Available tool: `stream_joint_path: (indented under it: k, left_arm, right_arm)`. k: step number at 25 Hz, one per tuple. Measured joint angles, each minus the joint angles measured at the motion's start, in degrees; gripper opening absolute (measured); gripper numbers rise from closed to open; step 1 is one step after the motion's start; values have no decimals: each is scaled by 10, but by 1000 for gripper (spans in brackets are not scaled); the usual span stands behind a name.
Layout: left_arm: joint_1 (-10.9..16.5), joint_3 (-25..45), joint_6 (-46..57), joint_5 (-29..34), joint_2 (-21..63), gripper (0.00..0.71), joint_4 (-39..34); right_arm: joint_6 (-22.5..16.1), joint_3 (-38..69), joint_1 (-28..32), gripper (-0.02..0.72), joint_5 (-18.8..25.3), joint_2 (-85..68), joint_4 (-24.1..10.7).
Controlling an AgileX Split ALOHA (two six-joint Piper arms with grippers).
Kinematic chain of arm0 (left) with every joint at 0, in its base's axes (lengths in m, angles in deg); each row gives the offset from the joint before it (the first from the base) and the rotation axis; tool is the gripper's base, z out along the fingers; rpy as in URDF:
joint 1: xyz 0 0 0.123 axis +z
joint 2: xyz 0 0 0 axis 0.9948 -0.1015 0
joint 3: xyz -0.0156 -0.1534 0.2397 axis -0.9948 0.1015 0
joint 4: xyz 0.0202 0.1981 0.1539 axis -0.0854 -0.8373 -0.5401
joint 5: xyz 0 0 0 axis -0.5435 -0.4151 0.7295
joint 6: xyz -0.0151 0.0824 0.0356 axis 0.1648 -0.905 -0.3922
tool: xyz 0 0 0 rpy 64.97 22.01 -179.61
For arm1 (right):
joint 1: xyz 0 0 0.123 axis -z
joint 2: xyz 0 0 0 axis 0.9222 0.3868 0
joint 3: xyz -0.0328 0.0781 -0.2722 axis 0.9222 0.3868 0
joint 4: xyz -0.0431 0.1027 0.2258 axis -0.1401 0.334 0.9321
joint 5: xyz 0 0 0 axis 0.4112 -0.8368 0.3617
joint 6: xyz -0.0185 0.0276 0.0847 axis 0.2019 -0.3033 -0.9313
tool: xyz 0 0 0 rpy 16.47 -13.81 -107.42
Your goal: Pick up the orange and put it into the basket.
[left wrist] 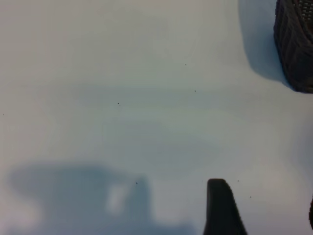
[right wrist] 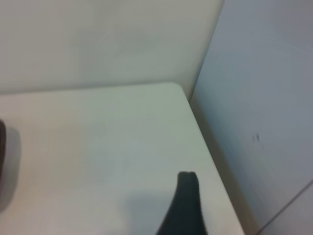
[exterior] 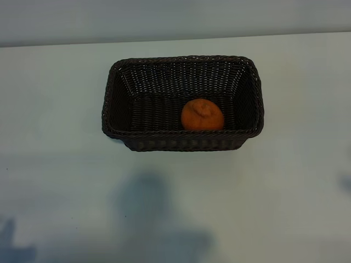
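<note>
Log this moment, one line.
orange: in basket | left gripper: open, empty | right gripper: open, empty

The orange is small and round, with dimpled skin and a puckered stem dimple turned upward. It sits inside the basket, on the woven floor close to the near long wall, slightly toward the right end. The basket is a large rectangular dark brown wicker one with rounded corners, a braided rim and sloping sides, standing upright on the counter. Seen from the left claw, one basket corner lies ahead, well apart from the fingertips.
</note>
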Motion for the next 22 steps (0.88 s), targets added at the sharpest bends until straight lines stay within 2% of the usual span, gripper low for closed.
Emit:
stream_joint_path:
  k: [5,14,22]
  left_arm:
    - [0,0,0,0,0,437,0]
    - [0,0,0,0,0,437,0]
    - [0,0,0,0,0,437,0]
  right_arm:
    - [0,102,-13,597,-39,-99,3]
    - [0,244,-26,597,-74,-217,21]
    - [0,324,-26,597,-73,-217,35]
